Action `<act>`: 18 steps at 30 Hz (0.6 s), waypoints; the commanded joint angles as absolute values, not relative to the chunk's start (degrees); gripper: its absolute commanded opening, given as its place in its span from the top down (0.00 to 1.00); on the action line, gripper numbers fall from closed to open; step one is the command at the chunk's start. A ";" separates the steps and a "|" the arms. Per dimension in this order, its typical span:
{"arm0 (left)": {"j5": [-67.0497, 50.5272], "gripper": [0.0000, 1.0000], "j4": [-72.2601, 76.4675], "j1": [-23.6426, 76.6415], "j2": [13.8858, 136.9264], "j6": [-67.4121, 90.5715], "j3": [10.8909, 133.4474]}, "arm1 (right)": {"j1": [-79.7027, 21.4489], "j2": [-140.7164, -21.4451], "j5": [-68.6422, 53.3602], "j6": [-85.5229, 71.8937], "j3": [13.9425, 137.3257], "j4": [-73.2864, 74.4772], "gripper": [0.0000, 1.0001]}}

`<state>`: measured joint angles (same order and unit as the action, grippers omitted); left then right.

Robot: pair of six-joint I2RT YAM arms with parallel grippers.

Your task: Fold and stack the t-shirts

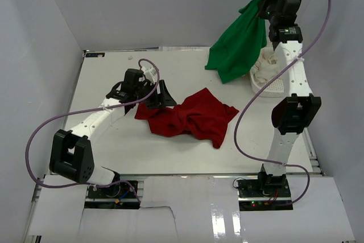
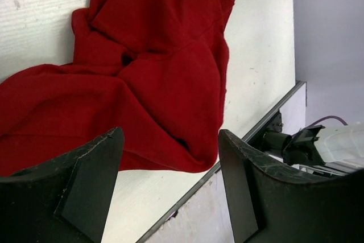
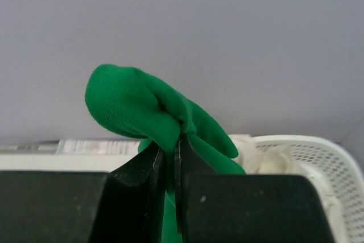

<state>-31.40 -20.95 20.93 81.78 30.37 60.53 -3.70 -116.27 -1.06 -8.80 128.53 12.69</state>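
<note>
The deep red t-shirt lies crumpled in the middle of the table, also filling the upper left of the left wrist view as the red t-shirt. My left gripper stands open above its back left part, nothing between its fingers. High at the back right, my right gripper is shut on a bunched fold of the bright green t-shirt, which hangs down to the table. The pinched green t-shirt bulges above the closed jaws of the right gripper.
A white slotted basket with pale cloth in it stands at the back right, behind the green shirt; the basket also shows in the right wrist view. Grey walls enclose the table. The table's near edge runs well away from the left gripper.
</note>
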 commanded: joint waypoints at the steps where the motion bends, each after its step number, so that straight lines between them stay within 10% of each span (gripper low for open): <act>1: -29.88 0.23 -19.07 21.27 78.67 29.18 58.63 | -1.76 -109.43 6.75 -8.44 129.38 3.61 0.92; 18: -28.04 0.23 -18.46 21.27 76.82 28.56 53.44 | 3.95 -99.24 20.04 -8.08 100.83 -2.72 0.88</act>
